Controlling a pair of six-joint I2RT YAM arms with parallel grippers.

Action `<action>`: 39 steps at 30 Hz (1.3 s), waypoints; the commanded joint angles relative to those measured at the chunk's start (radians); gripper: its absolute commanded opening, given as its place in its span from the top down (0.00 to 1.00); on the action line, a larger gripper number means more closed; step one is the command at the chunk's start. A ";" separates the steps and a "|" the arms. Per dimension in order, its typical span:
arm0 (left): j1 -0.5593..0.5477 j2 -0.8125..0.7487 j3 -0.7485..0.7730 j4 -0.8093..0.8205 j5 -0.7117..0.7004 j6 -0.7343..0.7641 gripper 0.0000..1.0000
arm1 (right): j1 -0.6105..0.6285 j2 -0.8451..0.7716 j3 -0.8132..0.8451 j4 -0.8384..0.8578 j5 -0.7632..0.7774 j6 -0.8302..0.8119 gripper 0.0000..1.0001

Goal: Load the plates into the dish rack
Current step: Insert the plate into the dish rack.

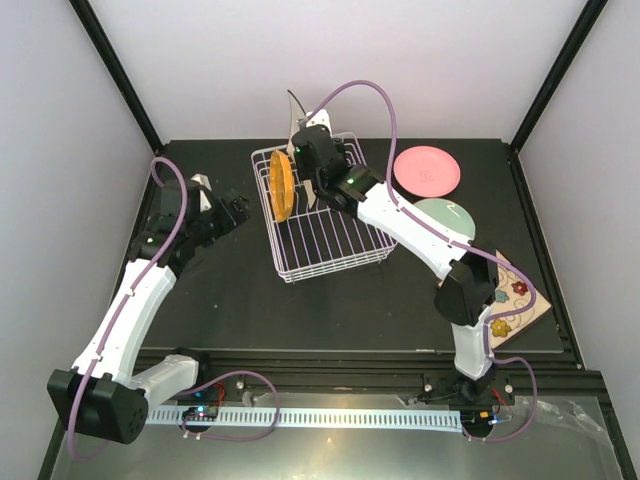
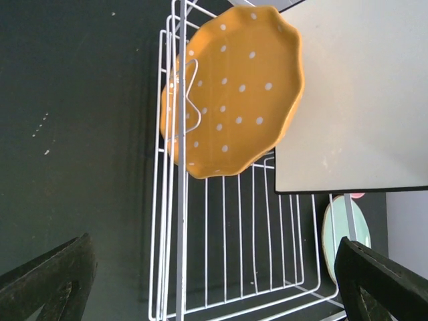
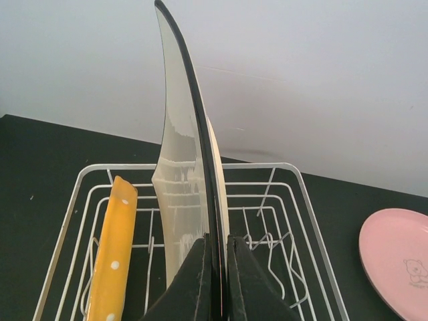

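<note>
Since my right pincer (image 3: 215, 247) is clamped shut on the rim of the white square plate (image 3: 180, 167), the whole thing comes down to lining it up. The plate stands on edge, straight ahead of my fingers and rising above them, over the dish rack (image 3: 294, 180). Its flat face runs parallel to the orange plate (image 3: 114, 261), which is already parked upright in the rack just to the left. So I reckon it's a straight drop into the next gap between the tines (image 3: 267, 241). I can't see the bottom edge though, so no idea if it's touching wire yet.

The main hazard is that orange plate, which is really close. My left pincer (image 1: 222, 200) is wide open and holding nothing, off to the left of the rack. The pink plate (image 1: 428, 170), green plate (image 1: 445, 218) and flowered square plate (image 1: 515, 300) are waiting on the table to the right, nearer my right arm.
</note>
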 commanded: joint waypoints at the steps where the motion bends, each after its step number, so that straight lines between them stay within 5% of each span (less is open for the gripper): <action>1: 0.022 -0.023 -0.009 -0.016 0.006 0.023 0.01 | 0.010 -0.011 0.103 0.154 0.106 0.043 0.99; 39: 0.071 -0.072 -0.048 -0.030 0.002 0.027 0.01 | 0.033 0.042 -0.120 0.290 0.095 0.178 0.99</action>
